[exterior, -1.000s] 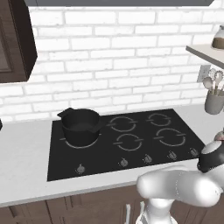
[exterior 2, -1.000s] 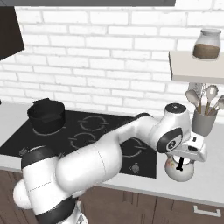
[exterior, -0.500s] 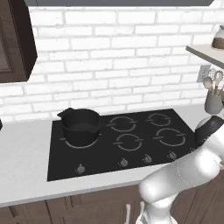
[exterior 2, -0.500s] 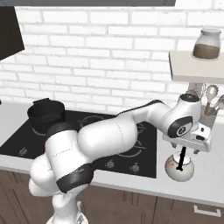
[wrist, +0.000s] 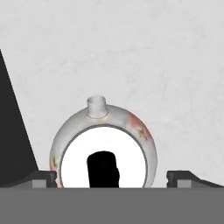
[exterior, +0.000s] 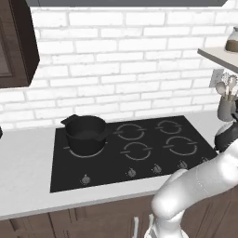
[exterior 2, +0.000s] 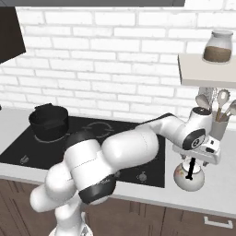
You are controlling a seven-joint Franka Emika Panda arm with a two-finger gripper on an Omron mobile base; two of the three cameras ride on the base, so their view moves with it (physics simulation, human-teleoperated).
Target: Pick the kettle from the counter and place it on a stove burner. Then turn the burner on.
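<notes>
The kettle (exterior 2: 189,177) sits on the counter (exterior 2: 216,196) just beside the cooktop's right edge, directly beneath the gripper (exterior 2: 191,159). Its thin black handle (exterior 2: 189,169) stands upright, rising toward the hand, so the coming move looks like a straight descent. In the hand view, the two fingertips (wrist: 43,178) stand wide apart and empty, one either side of the kettle's body, handle end-on between them. The right base view alone shows the height gap; the nearest burner (exterior: 182,145) lies leftward.

Rendered home kitchen, black glass cooktop (exterior: 139,148) set in pale counter (exterior: 28,176), white brick backsplash (exterior: 125,60), utensil crock (exterior 2: 219,126), dark wood cabinets (exterior: 16,42).
</notes>
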